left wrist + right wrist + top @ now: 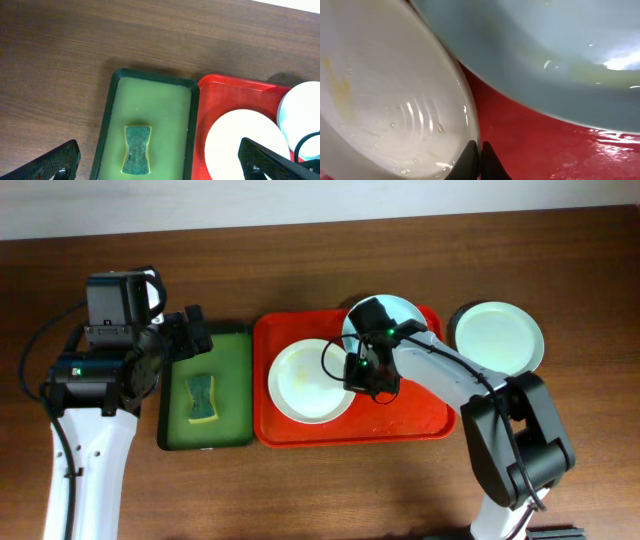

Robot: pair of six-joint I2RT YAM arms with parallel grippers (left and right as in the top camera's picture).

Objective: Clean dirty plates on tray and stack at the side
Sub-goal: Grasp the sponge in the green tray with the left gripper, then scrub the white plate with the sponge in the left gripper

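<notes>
The red tray (pixel 420 420) holds a white plate (pixel 305 380) with a faint yellow smear and a mint-blue plate (pixel 400 310), partly hidden under my right arm. A second mint-blue plate (pixel 498 337) lies on the table right of the tray. My right gripper (pixel 358 370) is shut on the white plate's right rim. In the right wrist view its fingertips (pixel 480 150) pinch that rim (pixel 385 90), with the mint plate (pixel 545 55) just beyond. My left gripper (pixel 157 152) is open and empty above the sponge.
A dark green tray (pixel 230 345) with a green-and-yellow sponge (pixel 203 397) stands directly left of the red tray. In the left wrist view the sponge (pixel 136 150) lies between my open fingers. Brown tabletop surrounds both trays.
</notes>
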